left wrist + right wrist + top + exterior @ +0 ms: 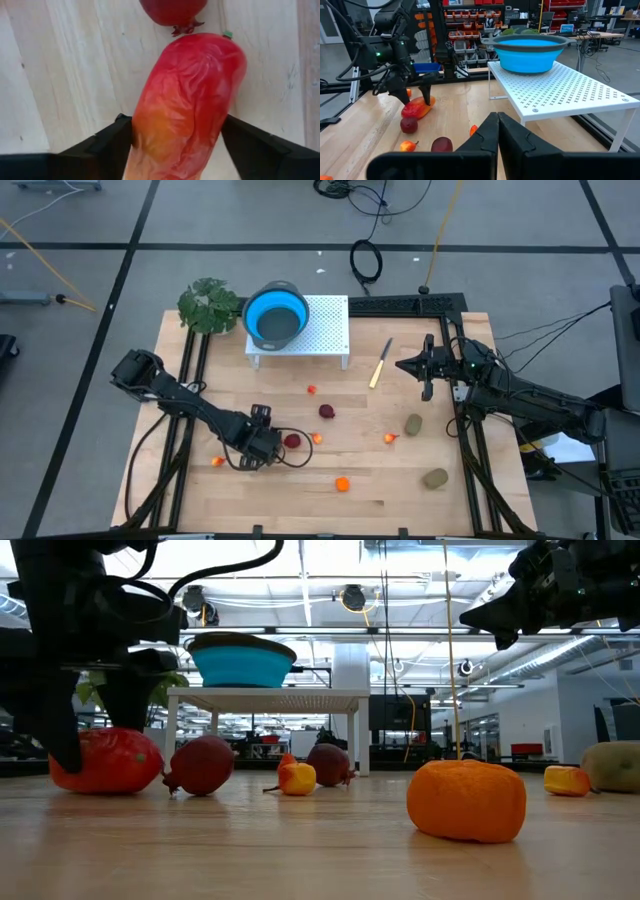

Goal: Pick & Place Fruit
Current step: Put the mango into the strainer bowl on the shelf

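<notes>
A long red-orange fruit lies on its side on the wooden table, near the left front. My left gripper stands over it, pointing steeply down, closed on its sides. A dark red ball lies just beyond the fruit's green-tipped end. More fruit is scattered about: another dark red ball, an orange ball, two olive-brown ovals and small orange-red bits. My right gripper hangs shut and level above the table's far right, holding nothing. My left gripper pinches the long fruit's two long sides between its two fingers, toward the end away from the green tip. The fingers come from above and lie across the fruit. The fruit rests on the table.
A blue bowl sits on a white perforated stand at the far middle. A green plant is to the stand's left and a pale-handled knife to its right. Black rails run along both sides of the table.
</notes>
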Controlling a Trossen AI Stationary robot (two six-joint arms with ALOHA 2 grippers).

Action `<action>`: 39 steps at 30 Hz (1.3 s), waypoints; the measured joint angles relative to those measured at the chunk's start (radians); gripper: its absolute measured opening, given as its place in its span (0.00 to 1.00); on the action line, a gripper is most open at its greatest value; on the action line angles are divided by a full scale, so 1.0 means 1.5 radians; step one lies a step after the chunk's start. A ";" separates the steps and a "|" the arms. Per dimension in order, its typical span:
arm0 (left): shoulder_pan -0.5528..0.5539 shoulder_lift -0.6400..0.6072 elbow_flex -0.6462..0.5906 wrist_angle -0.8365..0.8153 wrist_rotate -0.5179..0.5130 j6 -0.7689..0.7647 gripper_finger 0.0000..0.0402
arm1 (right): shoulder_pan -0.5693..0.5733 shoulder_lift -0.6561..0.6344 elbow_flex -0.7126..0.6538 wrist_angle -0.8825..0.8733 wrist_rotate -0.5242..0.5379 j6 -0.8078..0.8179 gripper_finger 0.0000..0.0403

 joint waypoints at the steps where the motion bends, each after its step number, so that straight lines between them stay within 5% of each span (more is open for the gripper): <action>1: 0.000 0.000 0.000 0.001 -0.001 0.000 0.65 | 0.000 0.000 0.000 0.000 0.000 0.000 0.00; 8: 0.001 0.000 0.010 -0.014 0.000 -0.023 0.49 | 0.000 0.000 0.000 0.000 0.000 0.000 0.00; 16: 0.027 -0.018 0.103 -0.176 0.003 -0.060 0.55 | 0.000 0.000 0.000 0.000 0.000 0.000 0.00; 24: 0.052 -0.116 0.188 -0.171 -0.011 -0.083 0.55 | 0.000 0.000 0.000 0.000 0.000 0.000 0.00; 30: 0.059 -0.219 0.201 -0.026 -0.084 -0.087 0.55 | 0.000 0.000 0.000 0.000 0.000 0.000 0.00; 39: 0.059 -0.295 0.201 0.243 -0.099 0.013 0.55 | 0.000 0.000 0.000 0.000 0.000 0.000 0.00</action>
